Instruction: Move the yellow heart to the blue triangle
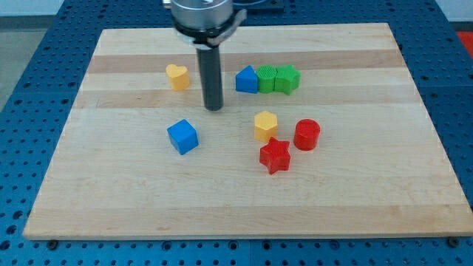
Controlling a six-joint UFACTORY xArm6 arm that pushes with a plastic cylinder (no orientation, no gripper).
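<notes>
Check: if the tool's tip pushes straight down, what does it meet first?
The bare board. My tip sits between the yellow heart and the blue triangle, slightly below both; it seems to touch neither, though depth is unclear.

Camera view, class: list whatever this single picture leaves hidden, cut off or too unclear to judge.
- Arm above the rod: cut off by the view's top edge; only its grey end and the rod down to my tip show.
- Two green blocks: pressed together to the right of the blue triangle, so their shapes are unclear.
- Far sides of the yellow heart and blue cube: hidden by the blocks themselves.
- Whether my tip touches the board: one view cannot settle it.
</notes>
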